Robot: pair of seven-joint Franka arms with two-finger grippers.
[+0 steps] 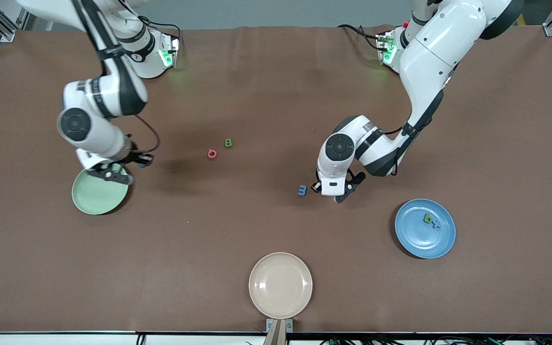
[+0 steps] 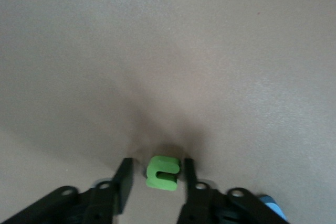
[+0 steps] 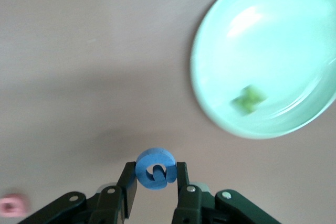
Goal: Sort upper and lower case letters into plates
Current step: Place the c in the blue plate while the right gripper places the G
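Closing on a green letter (image 2: 163, 172) on the table, left gripper (image 2: 155, 179) fingers nearly touch its flanks. Right gripper (image 3: 156, 182) pinches a blue letter (image 3: 155, 168) beside the mint plate (image 3: 273, 56). Letters look light, stiff; flat sides grip best.

Foam letters readable on the table: a green B (image 1: 228, 142) and a blue E (image 1: 302, 190).

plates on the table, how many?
3: mint green plate toward the right arm's end, blue plate toward the left arm's end, beige plate nearest the front camera.
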